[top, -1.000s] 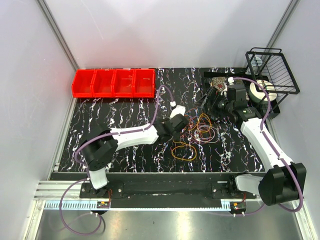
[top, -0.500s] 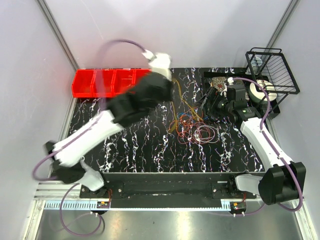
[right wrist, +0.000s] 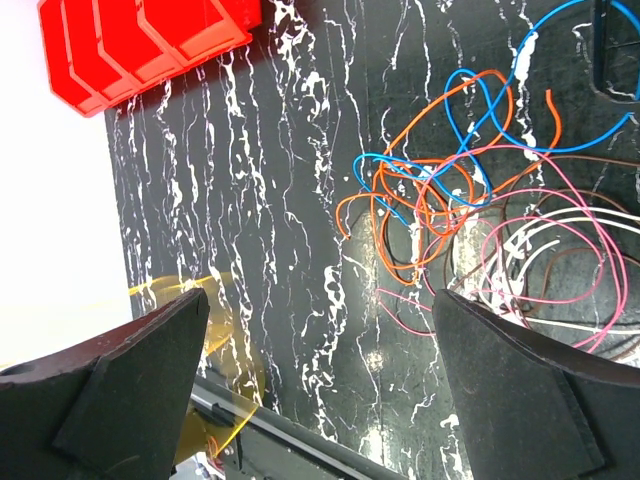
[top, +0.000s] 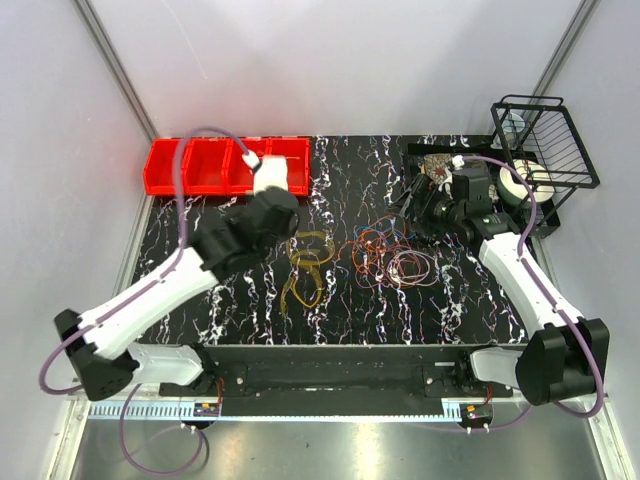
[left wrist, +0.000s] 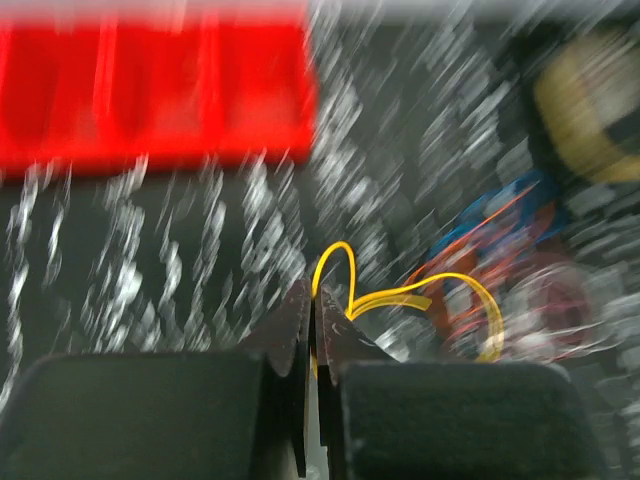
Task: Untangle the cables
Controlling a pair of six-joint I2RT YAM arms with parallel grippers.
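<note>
Left gripper pinches the yellow cable, at 9 o'clock of the cable tangle. Right gripper has its fingers wide and holds nothing.

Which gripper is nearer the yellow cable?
Left. The left gripper is pinching the yellow cable; the right gripper hangs open by the tangle of other cables, farther right.
</note>
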